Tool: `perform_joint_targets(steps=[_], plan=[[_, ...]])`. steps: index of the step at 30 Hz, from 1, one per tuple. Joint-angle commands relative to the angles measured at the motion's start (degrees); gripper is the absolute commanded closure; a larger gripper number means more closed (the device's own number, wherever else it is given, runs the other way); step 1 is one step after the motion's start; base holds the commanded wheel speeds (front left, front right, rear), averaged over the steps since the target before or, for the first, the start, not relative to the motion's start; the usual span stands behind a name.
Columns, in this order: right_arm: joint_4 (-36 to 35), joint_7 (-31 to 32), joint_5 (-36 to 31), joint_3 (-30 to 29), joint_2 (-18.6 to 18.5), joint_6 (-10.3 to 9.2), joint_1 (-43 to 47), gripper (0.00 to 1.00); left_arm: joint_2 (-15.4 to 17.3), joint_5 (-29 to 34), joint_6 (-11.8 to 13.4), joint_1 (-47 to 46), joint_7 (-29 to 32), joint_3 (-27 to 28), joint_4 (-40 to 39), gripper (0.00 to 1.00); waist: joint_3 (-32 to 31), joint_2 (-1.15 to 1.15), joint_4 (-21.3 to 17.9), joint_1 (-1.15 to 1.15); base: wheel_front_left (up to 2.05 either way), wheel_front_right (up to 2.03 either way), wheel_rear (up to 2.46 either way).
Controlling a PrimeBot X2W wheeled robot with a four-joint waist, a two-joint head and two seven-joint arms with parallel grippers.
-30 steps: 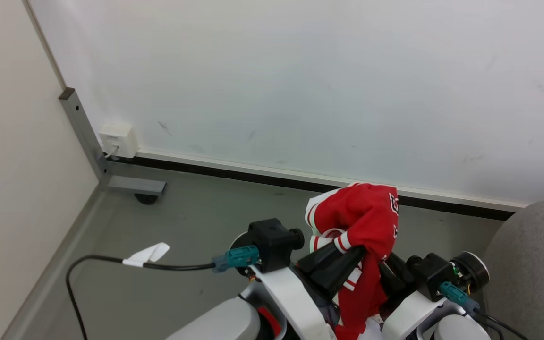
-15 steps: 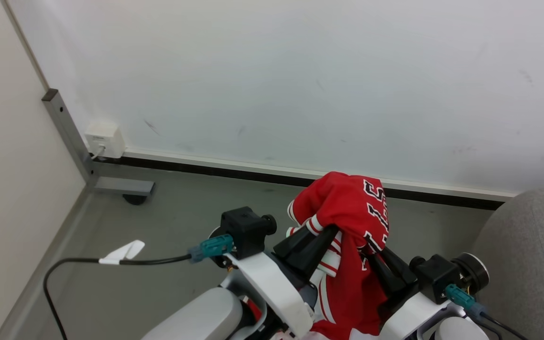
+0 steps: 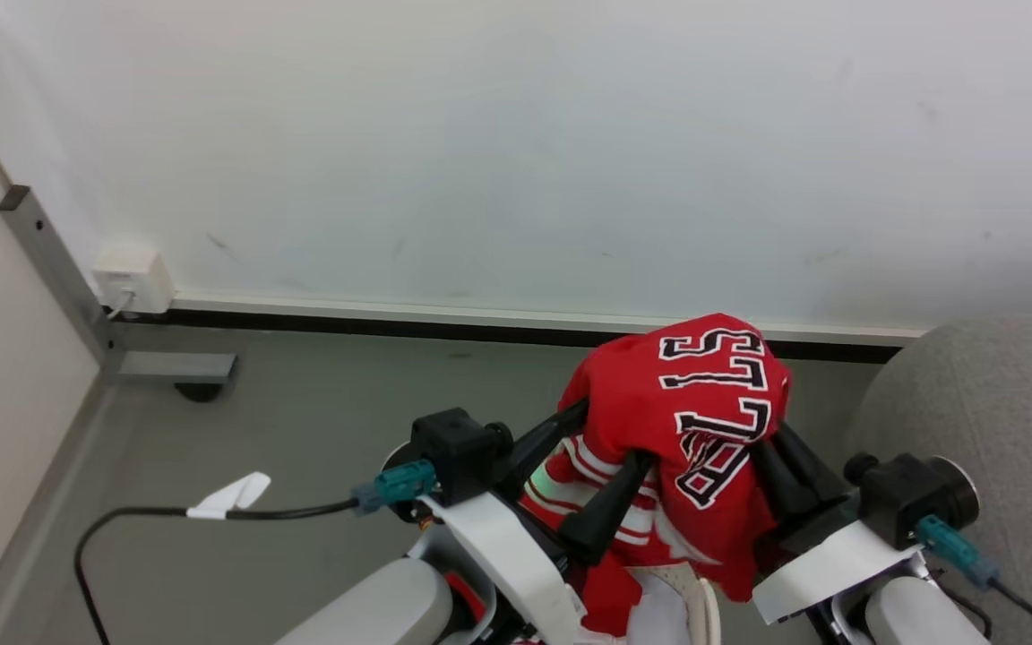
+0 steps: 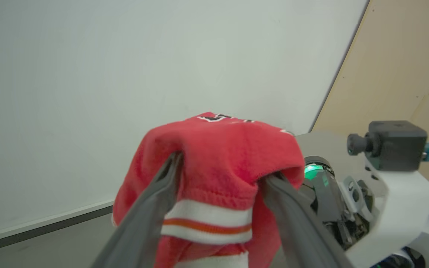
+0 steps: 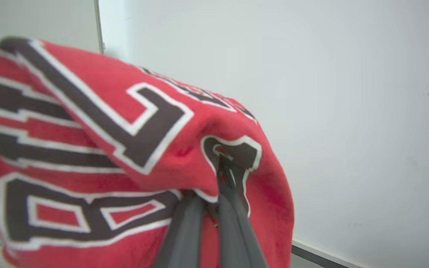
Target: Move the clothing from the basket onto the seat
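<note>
Change noted: my left gripper [image 4: 222, 167], pinched shut a second ago, now has its fingers spread wide apart. The jersey [image 3: 704, 403] hem lies draped over both tips, not clamped. My right gripper [image 5: 214, 186] is closed tight on a fold beside the lettering. The jersey hangs over both grippers, raised above the floor, just left of the seat [image 3: 973, 403]. My head camera has swung right, so more grey seat is in view. Judgement: the load now depends on the right grip alone, and the carry to the seat is under way.
</note>
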Motion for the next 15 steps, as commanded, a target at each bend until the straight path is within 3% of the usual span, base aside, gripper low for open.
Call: perform_joint_targets(steps=[1, 15], plan=[[-1.0, 0.0, 0.8, -1.2, -0.2, -0.12, 0.7, 1.0, 0.2, 0.4, -0.5, 1.1, -0.5, -0.2, 0.4, 0.0, 0.5, 0.0, -2.2, 0.0, 0.0, 0.0, 0.0], [-8.7, 0.0, 3.7, -11.5, -1.1, -0.12, 1.0, 1.0, -0.2, 2.2, -3.4, 2.1, -2.7, -3.5, 1.6, 0.0, 3.3, 0.0, -18.0, 0.0, 0.0, 0.0, 0.0]])
